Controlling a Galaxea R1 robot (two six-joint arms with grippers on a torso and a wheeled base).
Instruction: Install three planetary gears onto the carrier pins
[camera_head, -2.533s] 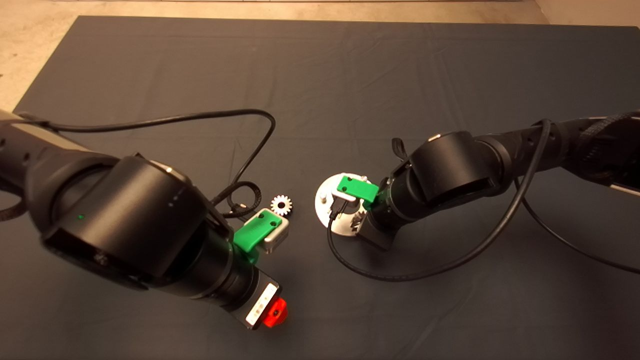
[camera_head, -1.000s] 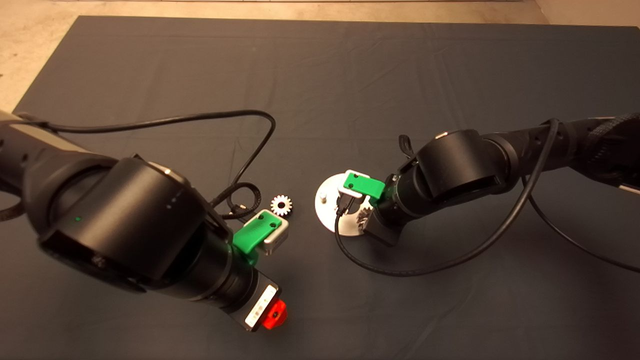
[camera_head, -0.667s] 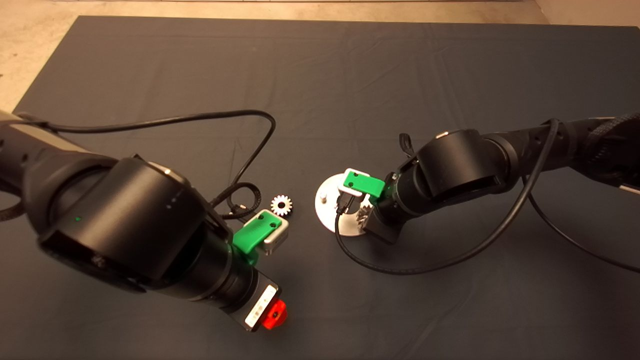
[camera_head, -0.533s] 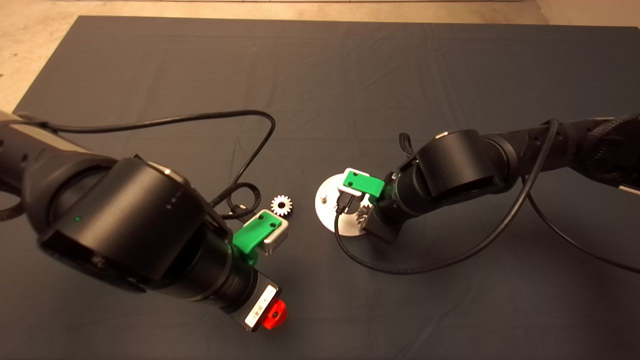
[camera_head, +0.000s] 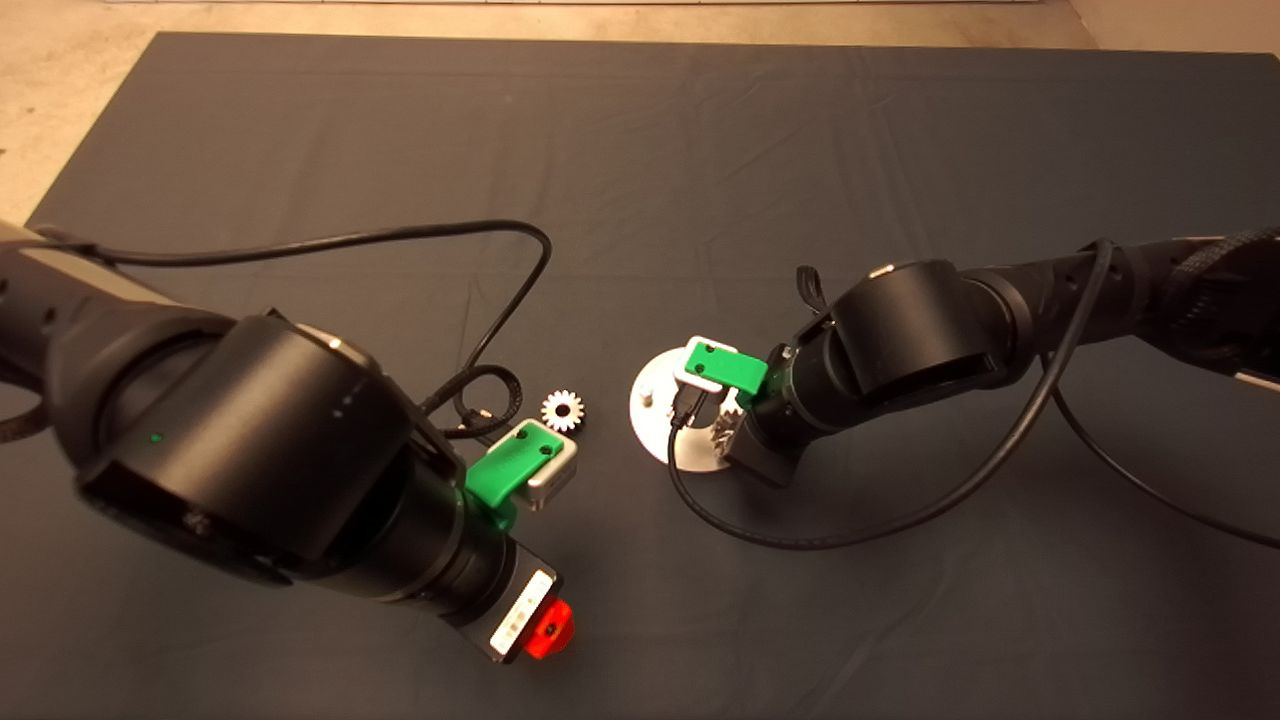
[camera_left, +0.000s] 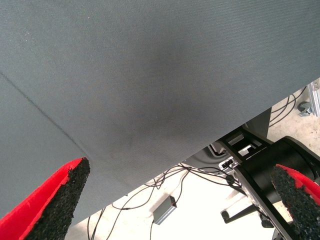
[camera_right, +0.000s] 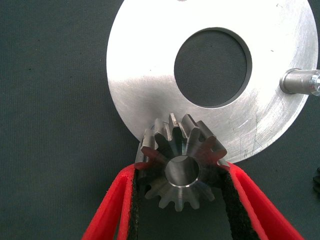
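Observation:
My right gripper (camera_right: 182, 170) is shut on a silver planetary gear (camera_right: 175, 150), its red fingers (camera_right: 112, 210) pressing both sides. The gear stands at the rim of the shiny carrier disc (camera_right: 145, 75). Whether a pin sits in its centre hole I cannot tell. One carrier pin (camera_right: 300, 81) stands bare on the disc. In the head view the held gear (camera_head: 720, 432) is at the disc's (camera_head: 655, 430) near right edge, with a bare pin (camera_head: 648, 395) at its left. Another gear (camera_head: 563, 409) lies flat on the mat left of the disc. My left gripper (camera_head: 548, 628) hangs open near the front.
The left arm's black cable (camera_head: 500, 300) loops over the mat just left of the loose gear. The right arm's cable (camera_head: 800, 540) curves in front of the disc. The left wrist view shows the mat's edge (camera_left: 165, 165) and floor cables beyond.
Since 2.5 s ago the right gripper has shifted slightly right and back with the gear. Over the last second nothing visibly moved. The left arm has stayed still.

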